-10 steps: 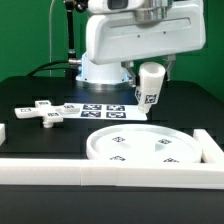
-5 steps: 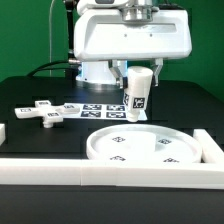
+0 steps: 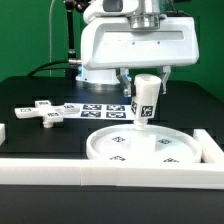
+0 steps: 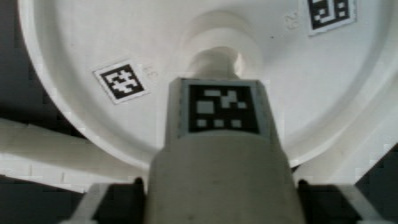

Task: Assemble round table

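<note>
My gripper (image 3: 146,78) is shut on the short white cylindrical post (image 3: 145,101), which carries a black-and-white tag. It holds the post upright just above the centre of the large rimmed round disc (image 3: 150,150), which lies flat near the front rail. In the wrist view the post (image 4: 221,130) fills the middle, its end over the disc (image 4: 107,40) near the centre hub. The small cross-shaped foot (image 3: 43,112) lies on the black table at the exterior view's left, apart from the gripper.
The marker board (image 3: 100,111) lies behind the disc, at the arm's base. A long white rail (image 3: 110,177) runs along the front, with short white rails at the left (image 3: 3,133) and right (image 3: 209,147).
The gripper has carried the post from above the marker board toward the front and down, so that it now hangs over the disc. The disc and foot have not moved.
</note>
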`<state>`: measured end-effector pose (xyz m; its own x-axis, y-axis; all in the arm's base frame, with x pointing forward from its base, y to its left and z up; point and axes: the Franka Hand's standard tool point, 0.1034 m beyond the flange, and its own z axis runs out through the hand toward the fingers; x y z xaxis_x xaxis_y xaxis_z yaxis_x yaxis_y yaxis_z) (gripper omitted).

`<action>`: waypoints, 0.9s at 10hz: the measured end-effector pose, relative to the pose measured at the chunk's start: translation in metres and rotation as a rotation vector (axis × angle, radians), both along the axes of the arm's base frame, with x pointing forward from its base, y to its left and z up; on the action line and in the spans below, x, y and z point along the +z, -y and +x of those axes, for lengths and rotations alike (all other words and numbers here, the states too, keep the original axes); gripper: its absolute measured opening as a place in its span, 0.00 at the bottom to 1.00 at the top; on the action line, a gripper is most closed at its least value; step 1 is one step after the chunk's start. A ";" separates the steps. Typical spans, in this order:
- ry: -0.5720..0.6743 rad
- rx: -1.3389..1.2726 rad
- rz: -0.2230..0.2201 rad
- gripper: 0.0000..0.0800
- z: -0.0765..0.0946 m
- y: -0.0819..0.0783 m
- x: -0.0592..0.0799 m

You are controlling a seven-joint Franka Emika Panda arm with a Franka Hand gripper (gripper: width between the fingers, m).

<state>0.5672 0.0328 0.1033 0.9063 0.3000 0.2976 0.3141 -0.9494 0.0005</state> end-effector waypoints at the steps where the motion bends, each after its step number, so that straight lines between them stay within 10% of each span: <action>1: -0.002 0.000 0.000 0.51 -0.001 0.000 -0.001; 9: 0.000 0.005 0.001 0.51 0.000 -0.007 -0.020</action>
<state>0.5669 0.0398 0.0835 0.9049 0.3042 0.2977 0.3189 -0.9478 -0.0006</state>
